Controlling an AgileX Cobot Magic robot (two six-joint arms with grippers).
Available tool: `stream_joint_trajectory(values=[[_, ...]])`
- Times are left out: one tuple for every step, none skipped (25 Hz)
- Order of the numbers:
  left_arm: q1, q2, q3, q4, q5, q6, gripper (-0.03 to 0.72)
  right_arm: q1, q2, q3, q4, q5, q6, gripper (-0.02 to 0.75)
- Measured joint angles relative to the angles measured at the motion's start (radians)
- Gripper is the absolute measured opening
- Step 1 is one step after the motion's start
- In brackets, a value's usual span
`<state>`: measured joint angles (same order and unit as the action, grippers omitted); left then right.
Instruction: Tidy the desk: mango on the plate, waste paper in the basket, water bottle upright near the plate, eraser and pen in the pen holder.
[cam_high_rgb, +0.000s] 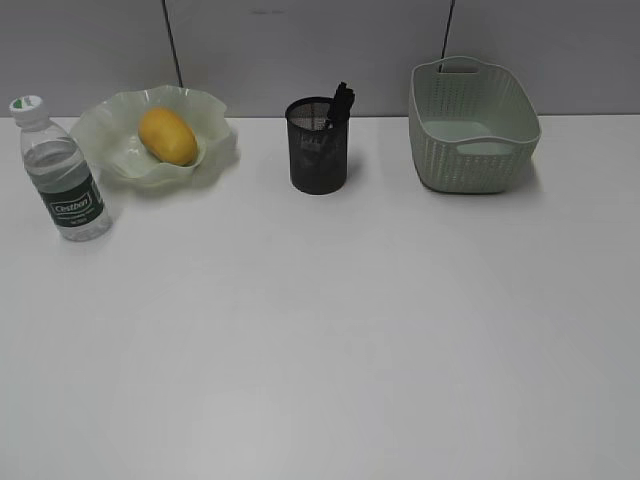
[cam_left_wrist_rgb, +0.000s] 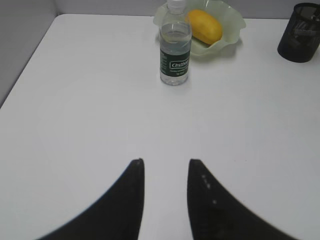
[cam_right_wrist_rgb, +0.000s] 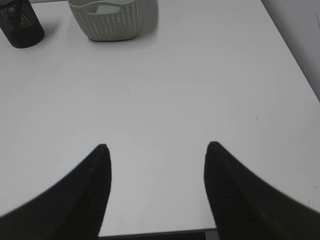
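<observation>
- Nearest to me, my left gripper (cam_left_wrist_rgb: 165, 197) hangs over bare desk (cam_high_rgb: 320, 350), its two dark fingers parted by a narrow gap with nothing between them.
- My right gripper (cam_right_wrist_rgb: 157, 187) hangs over its own side of the desk, fingers spread wider and likewise holding nothing.
- Farther out on the left, the water bottle (cam_left_wrist_rgb: 175, 47) stands upright just in front of the plate (cam_high_rgb: 215, 135). It is partly full, so I judge it moderately heavy, its thin clear wall smooth and easily dented; the labelled middle is the best place to take hold.
- The mango (cam_high_rgb: 167, 135) lies inside the plate. It looks smooth, firm and rounded, best held gently across its narrow width.
- At centre back, the pen holder (cam_high_rgb: 317, 150) stands upright with a dark pen (cam_high_rgb: 340, 103) poking out. I cannot make out the eraser through the mesh.
- Far right, the basket (cam_high_rgb: 470, 145) stands upright. I see no waste paper in it; the near wall hides part of its floor.
</observation>
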<state>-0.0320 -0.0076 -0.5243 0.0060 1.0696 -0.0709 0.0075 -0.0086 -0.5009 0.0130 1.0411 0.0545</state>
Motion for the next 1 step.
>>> stream_joint_trajectory(values=[[0.0,0.0,0.0,0.0,0.0,0.0,0.23,0.0,0.0,0.0,0.0,0.0,0.0,0.471]])
